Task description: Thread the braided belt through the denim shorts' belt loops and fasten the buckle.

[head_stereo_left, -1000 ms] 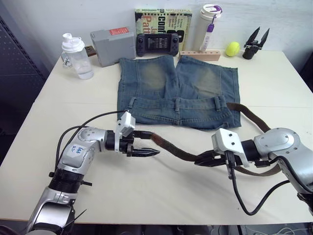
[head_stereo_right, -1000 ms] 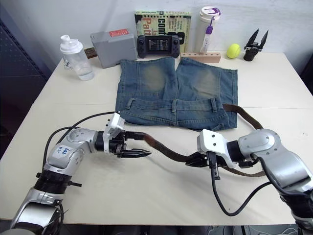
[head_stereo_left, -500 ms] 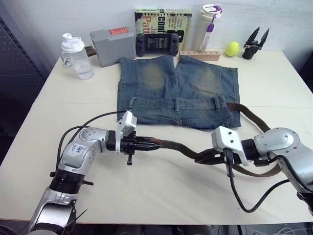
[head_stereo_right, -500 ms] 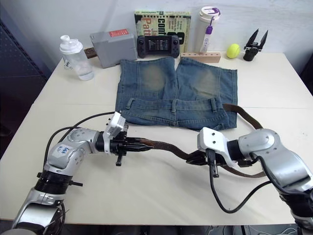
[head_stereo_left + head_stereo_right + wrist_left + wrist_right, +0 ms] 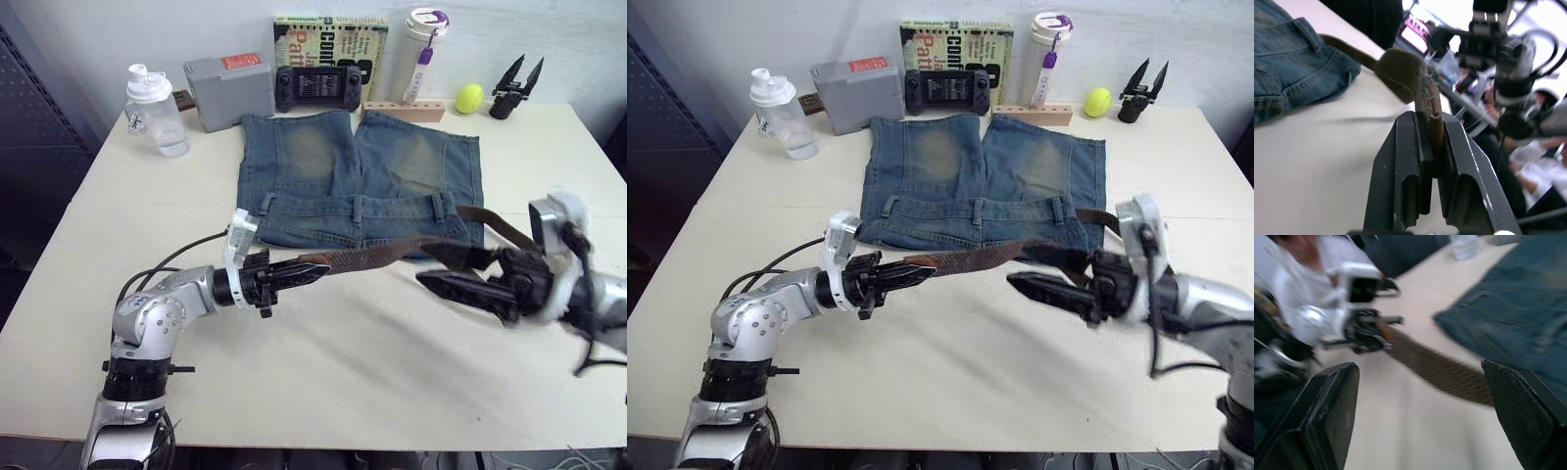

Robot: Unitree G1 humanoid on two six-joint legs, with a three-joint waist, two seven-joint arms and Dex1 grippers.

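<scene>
The tabletop (image 5: 323, 362) is viewed from above by both eyes; the belt (image 5: 1405, 73) is shared close-up by both wrist views.

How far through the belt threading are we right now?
Early. Done: the left gripper is shut on the braided belt at its tip. In hand: the belt stretches above the table; the right gripper is open, holding nothing. Left: no belt loops on the denim shorts look threaded; fastening comes last.
</scene>
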